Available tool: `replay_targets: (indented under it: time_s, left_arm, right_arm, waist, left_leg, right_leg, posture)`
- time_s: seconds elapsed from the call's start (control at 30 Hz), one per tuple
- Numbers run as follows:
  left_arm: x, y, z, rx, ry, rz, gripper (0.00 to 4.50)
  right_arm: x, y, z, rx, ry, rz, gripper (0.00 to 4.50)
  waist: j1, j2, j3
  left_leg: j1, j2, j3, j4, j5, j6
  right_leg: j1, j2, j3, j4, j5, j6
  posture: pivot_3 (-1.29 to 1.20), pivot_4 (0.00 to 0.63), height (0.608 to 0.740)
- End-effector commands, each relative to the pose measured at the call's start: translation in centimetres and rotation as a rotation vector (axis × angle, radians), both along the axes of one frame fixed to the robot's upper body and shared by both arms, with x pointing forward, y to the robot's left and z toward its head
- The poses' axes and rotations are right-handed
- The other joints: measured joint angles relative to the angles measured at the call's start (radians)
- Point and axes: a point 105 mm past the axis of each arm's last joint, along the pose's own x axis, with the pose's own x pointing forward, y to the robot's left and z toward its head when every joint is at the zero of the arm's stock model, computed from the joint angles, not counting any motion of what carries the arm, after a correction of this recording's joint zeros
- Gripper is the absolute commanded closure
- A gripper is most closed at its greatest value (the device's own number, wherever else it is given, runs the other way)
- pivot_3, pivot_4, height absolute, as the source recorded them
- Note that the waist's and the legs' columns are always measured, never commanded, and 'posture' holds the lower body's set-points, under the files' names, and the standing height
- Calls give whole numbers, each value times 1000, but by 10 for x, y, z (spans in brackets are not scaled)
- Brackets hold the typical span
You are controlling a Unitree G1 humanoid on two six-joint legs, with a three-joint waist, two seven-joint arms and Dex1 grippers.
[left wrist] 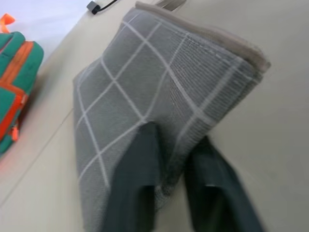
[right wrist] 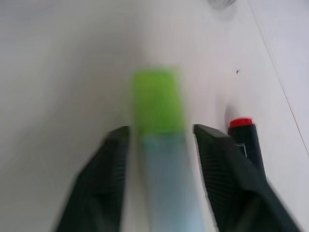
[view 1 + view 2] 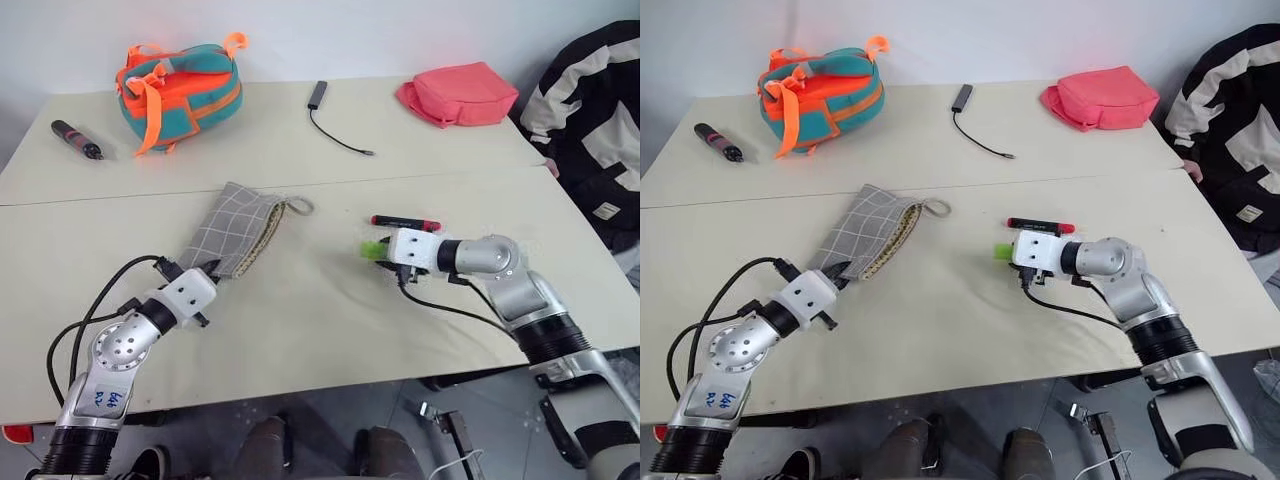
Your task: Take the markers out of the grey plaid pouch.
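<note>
Right wrist view: right gripper (image 2: 161,137) fingers spread, gaps either side of green marker (image 2: 158,101). Head view: red marker (image 3: 405,222) on table (image 3: 300,310) just behind. Left gripper (image 1: 174,150) straddles grey plaid pouch (image 3: 232,230) edge; grip unclear.

Two pale tables (image 3: 300,300) stand pushed together. At the far side lie a black stick (image 3: 76,139), a teal-orange bag (image 3: 180,92), a cable (image 3: 335,125) and a pink pouch (image 3: 458,94). Nearer lie the grey pouch (image 3: 236,231) and a red marker (image 3: 405,222).
</note>
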Motion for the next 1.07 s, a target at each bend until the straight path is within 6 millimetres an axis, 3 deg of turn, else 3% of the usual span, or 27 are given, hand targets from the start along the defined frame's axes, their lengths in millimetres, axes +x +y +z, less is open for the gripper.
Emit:
replay_targets:
  time_s: [0.03, 0.13, 0.23, 0.33, 0.47, 0.53, 0.63, 0.83, 1.07]
  left_arm:
    - [-5, -4, 16, -102, -31, -39, 2483]
    - [-17, -9, 27, -210, -14, -107, 1532]
    - [-35, -11, 34, -332, 58, -182, 570]
    - [-47, -6, 43, -438, 94, -189, 570]
    - [-60, 8, 50, -530, 120, -145, 570]
    - [-60, 12, 47, -570, 141, -102, 570]
    - [-62, 37, 41, -624, 135, 36, 570]
    - [-72, 69, 17, -631, 166, 189, 570]
    - [-73, 77, 6, -595, 167, 215, 570]
  right_arm:
    - [-6, 6, 9, 61, 3, 27, 1053]
    - [-13, 9, 18, 156, 36, 35, 34]
    - [-27, 13, 29, 273, 80, 75, 0]
    - [-41, 15, 41, 399, 129, 103, 0]
    - [-76, 15, 42, 545, 213, 163, 0]
    - [-85, 11, 39, 547, 225, 173, 0]
    - [-98, -10, 13, 516, 279, 113, 0]
    - [-93, -30, -5, 531, 252, 21, 0]
    - [-89, -29, -10, 495, 234, 46, 0]
  waist:
    - [0, 0, 0]
    - [0, 0, 0]
    - [0, 0, 0]
    - [1, 0, 0]
    - [7, 0, 0]
    - [9, 0, 0]
    - [15, 0, 0]
    - [23, -1, -1]
    - [31, -1, -1]
  left_leg:
    - [0, 0, 0, 0, 0, 0]
    - [0, 0, 0, 0, 0, 0]
    - [0, 0, 0, 0, 0, 0]
    - [0, 0, -1, 0, 0, 0]
    - [0, 0, -3, 1, -1, 1]
    - [0, -1, -3, 1, -2, 2]
    - [0, -2, -3, 2, -3, 3]
    - [0, -1, 1, 2, -4, 2]
    - [0, -1, 1, 3, -6, -1]
  right_leg:
    - [0, 0, 0, 0, 0, 0]
    - [0, 0, 0, 0, 0, 0]
    - [0, 0, 0, 0, 0, 0]
    - [1, 0, 0, -1, 0, 0]
    - [3, 0, -2, -2, 0, 0]
    - [3, -1, -2, -2, 0, 0]
    - [2, -2, -1, -4, 0, 1]
    - [1, -1, 1, -3, 0, 1]
    - [1, -1, 2, -4, 0, 1]
  posture:
    - [0, 150, 740]
    - [0, 150, 740]
    - [0, 150, 740]
    - [0, 150, 740]
    - [0, 150, 740]
    - [0, 150, 740]
    - [0, 150, 740]
    - [0, 150, 740]
    - [0, 150, 740]
